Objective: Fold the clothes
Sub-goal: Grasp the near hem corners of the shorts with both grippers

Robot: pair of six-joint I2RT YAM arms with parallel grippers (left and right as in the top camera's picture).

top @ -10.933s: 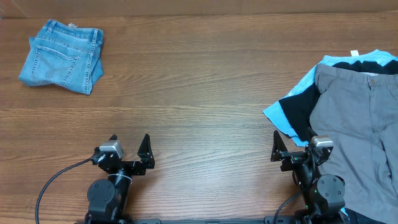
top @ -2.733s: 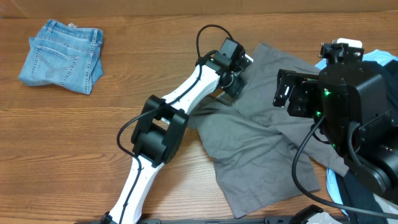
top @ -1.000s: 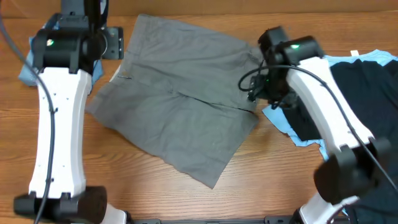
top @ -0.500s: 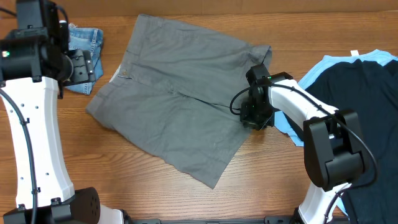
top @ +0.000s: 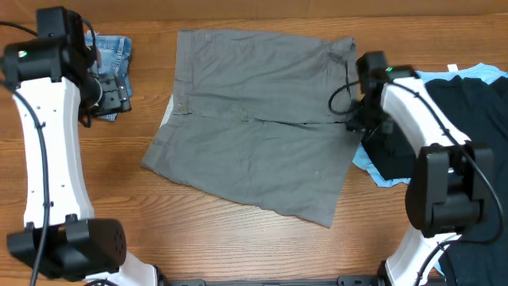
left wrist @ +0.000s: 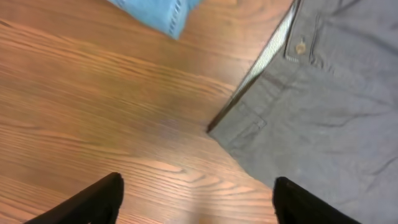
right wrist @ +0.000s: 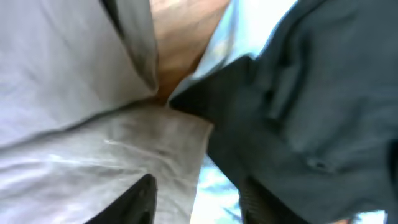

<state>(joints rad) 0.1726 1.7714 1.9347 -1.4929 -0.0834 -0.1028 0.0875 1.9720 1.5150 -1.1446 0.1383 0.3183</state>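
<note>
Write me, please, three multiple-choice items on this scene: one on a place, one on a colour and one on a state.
1. Where on the table do the denim shorts lie?
A. at the far left
B. at the near right
C. in the middle

2. What colour is the bottom shirt under the black shirt?
A. red
B. light blue
C. white

3. In what state are the grey shorts?
A. folded in half
B. rolled up
C. spread out flat, unfolded

Answers:
1 A: the overhead view shows them at the far left edge.
2 B: light blue peeks out around the black shirt.
3 C: they lie spread out in the middle, with no fold made yet.
</note>
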